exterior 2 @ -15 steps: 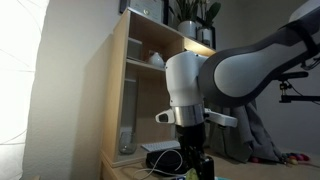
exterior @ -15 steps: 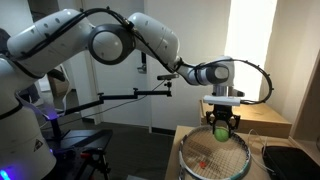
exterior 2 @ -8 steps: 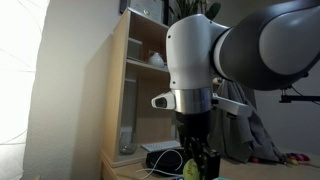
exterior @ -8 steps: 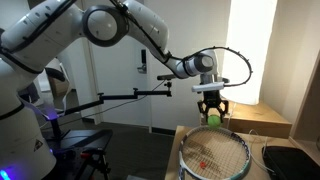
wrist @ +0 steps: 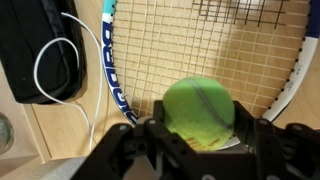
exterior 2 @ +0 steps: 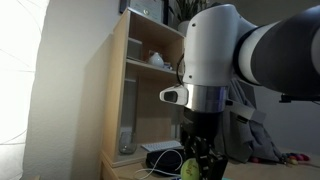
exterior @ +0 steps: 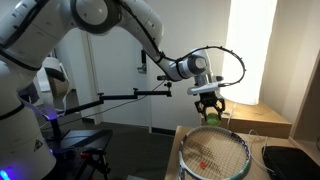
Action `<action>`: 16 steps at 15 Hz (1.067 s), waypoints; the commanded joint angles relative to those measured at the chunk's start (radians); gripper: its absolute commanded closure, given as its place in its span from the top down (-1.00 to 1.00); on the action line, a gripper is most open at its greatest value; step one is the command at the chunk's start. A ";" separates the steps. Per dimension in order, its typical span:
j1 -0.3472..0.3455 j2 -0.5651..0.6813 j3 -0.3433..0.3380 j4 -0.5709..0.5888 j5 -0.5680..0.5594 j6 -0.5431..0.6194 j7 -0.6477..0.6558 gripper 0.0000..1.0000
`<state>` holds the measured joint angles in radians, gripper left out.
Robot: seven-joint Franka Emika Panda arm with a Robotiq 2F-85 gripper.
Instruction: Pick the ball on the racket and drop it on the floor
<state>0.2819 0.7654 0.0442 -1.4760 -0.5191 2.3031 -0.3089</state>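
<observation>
My gripper (exterior: 210, 105) is shut on the yellow-green ball (wrist: 199, 113) and holds it in the air above the racket (exterior: 214, 154). The ball shows between the black fingers in both exterior views (exterior: 211, 113) (exterior 2: 189, 168). In the wrist view the racket's pale string grid (wrist: 180, 45) with its white and blue frame lies below the ball on a wooden table. In an exterior view the racket head shows a reddish mark on its strings. The floor is visible in an exterior view.
A black flat case (wrist: 38, 50) with a white cable (wrist: 85, 75) lies beside the racket. A wooden box (exterior: 262, 120) stands behind the racket. A wooden shelf unit (exterior 2: 145, 85) is at the back. A black thing (exterior: 295, 160) sits at the table's right.
The gripper has risen with the ball, away from the racket strings, and shifted slightly to the left in an exterior view. The racket has not moved.
</observation>
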 commanded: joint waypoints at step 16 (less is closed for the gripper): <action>-0.001 -0.022 -0.001 -0.061 -0.003 0.056 0.003 0.33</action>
<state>0.2818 0.7410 0.0400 -1.5420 -0.5215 2.3635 -0.3066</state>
